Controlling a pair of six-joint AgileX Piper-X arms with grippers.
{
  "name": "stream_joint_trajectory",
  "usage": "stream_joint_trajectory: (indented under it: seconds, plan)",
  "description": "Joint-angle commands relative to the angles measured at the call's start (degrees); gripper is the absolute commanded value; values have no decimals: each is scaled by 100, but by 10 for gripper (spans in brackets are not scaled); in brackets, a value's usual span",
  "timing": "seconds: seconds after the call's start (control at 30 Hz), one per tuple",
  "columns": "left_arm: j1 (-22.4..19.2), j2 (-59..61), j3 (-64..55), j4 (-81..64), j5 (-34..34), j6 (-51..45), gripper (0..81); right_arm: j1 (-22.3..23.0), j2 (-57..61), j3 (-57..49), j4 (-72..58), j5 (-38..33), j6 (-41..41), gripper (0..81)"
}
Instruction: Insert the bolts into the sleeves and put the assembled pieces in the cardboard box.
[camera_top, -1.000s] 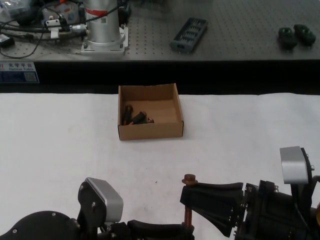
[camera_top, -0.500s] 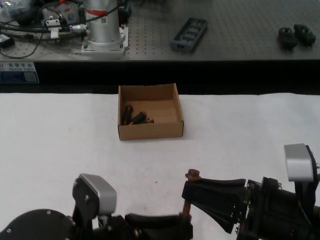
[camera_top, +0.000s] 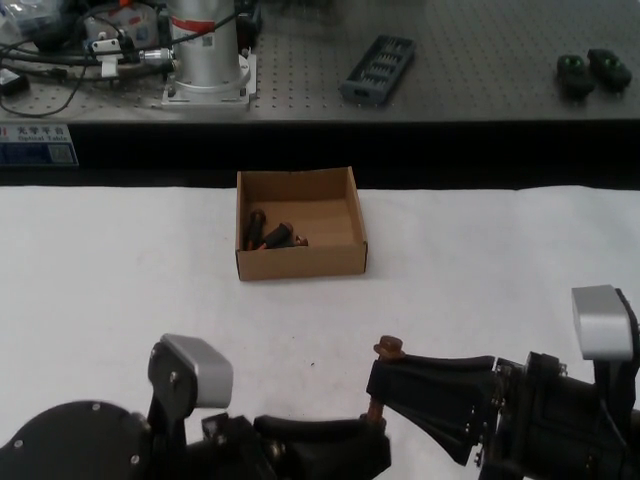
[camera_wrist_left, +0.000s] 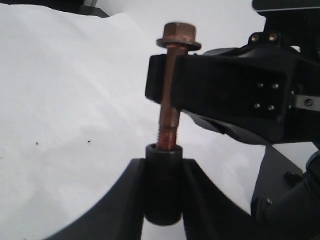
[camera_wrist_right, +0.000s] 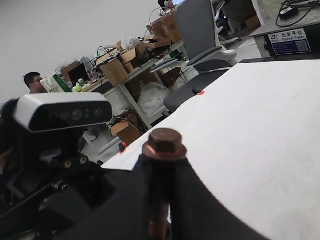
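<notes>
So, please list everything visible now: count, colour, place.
Black cylindrical sleeve: one, black, gripped by the left hand.
Copper-coloured hex-head metal bolt: one, copper, upright in the right hand, tip at the sleeve's mouth.
White sheet: one, white, covering the near surface.
Brown cardboard box: one, brown, on the sheet, far middle.
Dark assembled pieces: a few, dark, inside the box.
Silver metal column: one, silver, back table, left.
Dark slotted rack: one, dark, back table, middle.
Small dark objects: two, dark, back table, right.
Left hand: one, black, shut on the sleeve.
Right hand: one, black, shut on the bolt.
</notes>
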Motion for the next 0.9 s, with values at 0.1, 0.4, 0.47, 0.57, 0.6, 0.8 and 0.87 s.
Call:
stream_joint_trajectory:
  seconds: [0.1, 0.4, 0.47, 0.57, 0.6, 0.8, 0.87]
  plan:
    - [97, -33, -327, -209, -367, 4, 109, 60, -57, 78, 28, -852, 99, 90]
    - [105, -33, -327, -75, -621, 296, 109, -133, -71, 78, 44, -1059, 915, 419]
    - [131, -33, -327, -75, -637, 539, 109, -268, -130, 78, 44, -1299, 1194, 386]
    - [350, -33, -339, -23, -777, 771, 109, -551, -351, 78, 44, -1650, 1564, 341]
    - [504, -33, -367, 65, -775, 795, 109, -641, -459, 78, 61, -1707, 1570, 332]
    - [1369, 150, -622, 108, -209, 858, 109, -1371, -1083, 78, 1182, -1857, 1064, 328]
    - [1578, 392, -872, 84, -155, 938, 109, -1530, -1254, 78, 1481, -2008, 967, 328]
